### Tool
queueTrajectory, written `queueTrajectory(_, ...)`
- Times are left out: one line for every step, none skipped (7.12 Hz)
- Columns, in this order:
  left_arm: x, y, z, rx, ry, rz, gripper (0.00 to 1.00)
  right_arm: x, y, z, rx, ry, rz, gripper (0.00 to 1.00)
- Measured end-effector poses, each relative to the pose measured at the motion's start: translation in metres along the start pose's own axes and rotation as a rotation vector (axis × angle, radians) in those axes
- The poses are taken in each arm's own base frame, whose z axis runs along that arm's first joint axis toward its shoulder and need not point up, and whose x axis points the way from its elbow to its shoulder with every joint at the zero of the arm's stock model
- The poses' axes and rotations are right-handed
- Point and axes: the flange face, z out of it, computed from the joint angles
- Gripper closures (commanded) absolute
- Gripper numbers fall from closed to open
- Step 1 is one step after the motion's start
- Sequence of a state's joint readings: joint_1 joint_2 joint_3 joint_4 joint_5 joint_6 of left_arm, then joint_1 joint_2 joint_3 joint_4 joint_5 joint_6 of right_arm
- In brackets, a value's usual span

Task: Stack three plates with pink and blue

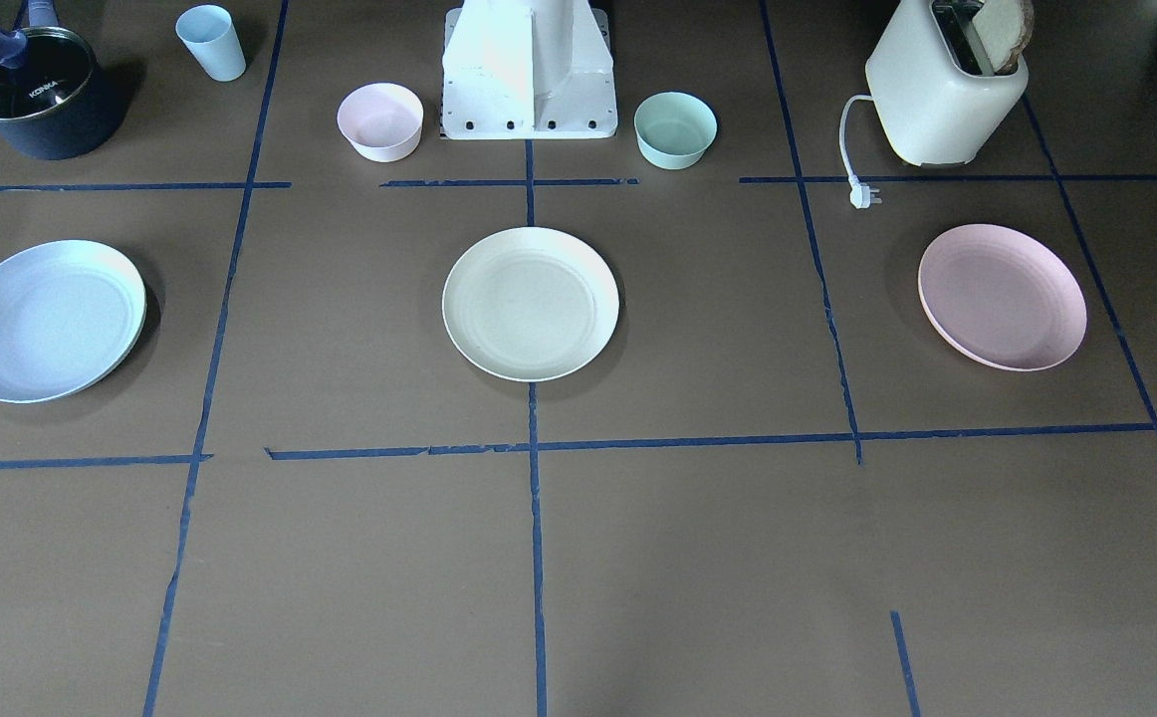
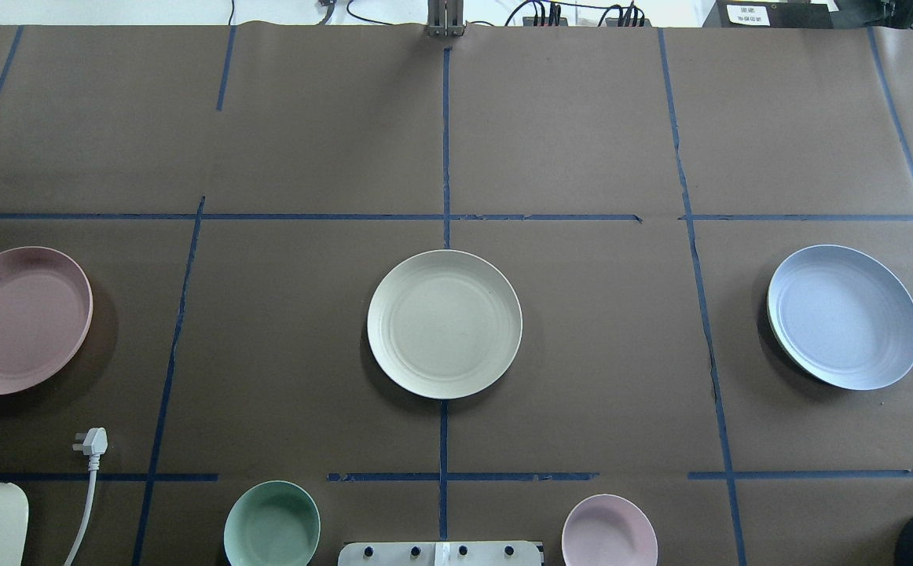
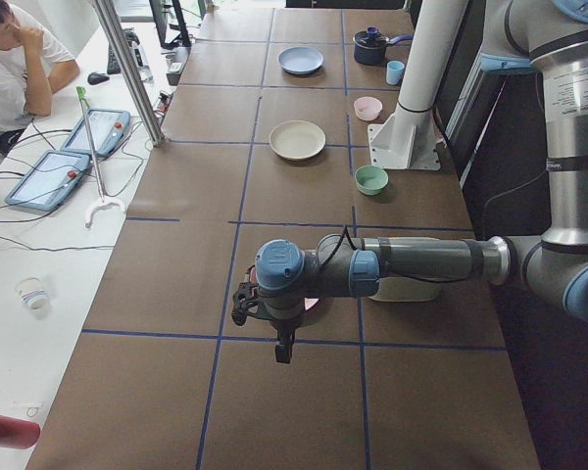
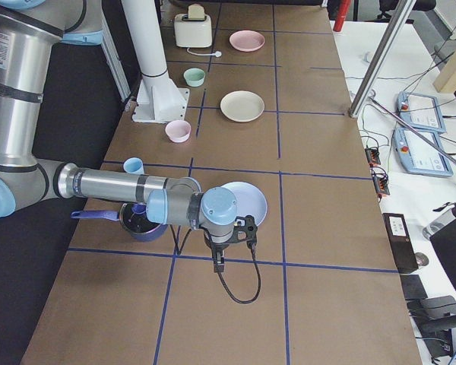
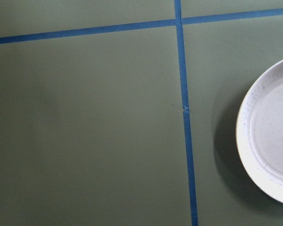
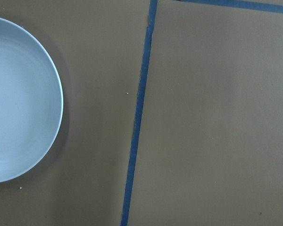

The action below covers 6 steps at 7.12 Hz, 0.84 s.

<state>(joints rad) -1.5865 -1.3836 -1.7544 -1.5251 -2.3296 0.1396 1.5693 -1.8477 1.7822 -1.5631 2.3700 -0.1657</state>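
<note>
Three plates lie apart in a row on the brown table. The cream-white plate [image 2: 445,323] is in the middle. The pale pink plate [image 2: 16,318] is on my left side and the pale blue plate [image 2: 844,326] on my right. My left gripper [image 3: 283,349] hangs above the table beside the pink plate, whose edge shows in the left wrist view [image 5: 269,141]. My right gripper [image 4: 218,264] hangs beside the blue plate [image 6: 19,99]. Each gripper shows only in a side view, so I cannot tell whether it is open or shut.
A small pink bowl [image 1: 380,121] and a mint-green bowl [image 1: 675,129] flank the robot base [image 1: 529,70]. A toaster [image 1: 942,85] with its loose plug [image 1: 862,194] stands behind the pink plate. A dark pot [image 1: 36,95] and a blue cup [image 1: 212,42] stand behind the blue plate.
</note>
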Motion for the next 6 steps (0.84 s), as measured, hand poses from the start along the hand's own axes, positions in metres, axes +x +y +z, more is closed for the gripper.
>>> queueTrajectory(0.001,-0.001,0.000,0.000,0.000,0.004,0.00,0.000,0.000,0.000,0.000,0.000,-0.001,0.00)
queueTrajectory(0.002,-0.001,0.000,0.000,-0.001,0.007,0.00,-0.001,-0.001,0.000,0.001,-0.001,-0.002,0.00)
queueTrajectory(0.004,-0.002,0.001,-0.002,-0.001,0.012,0.00,-0.002,-0.001,-0.001,0.002,-0.001,-0.004,0.00)
queueTrajectory(0.009,-0.007,0.001,0.003,-0.001,0.027,0.00,-0.003,-0.002,-0.002,0.004,-0.001,-0.006,0.00)
queueTrajectory(0.018,-0.019,-0.005,0.043,-0.007,0.074,0.00,-0.003,-0.004,-0.003,0.006,0.000,-0.008,0.00)
queueTrajectory(0.027,-0.035,-0.014,0.103,-0.014,0.128,0.00,-0.004,-0.005,-0.004,0.009,0.000,-0.010,0.00)
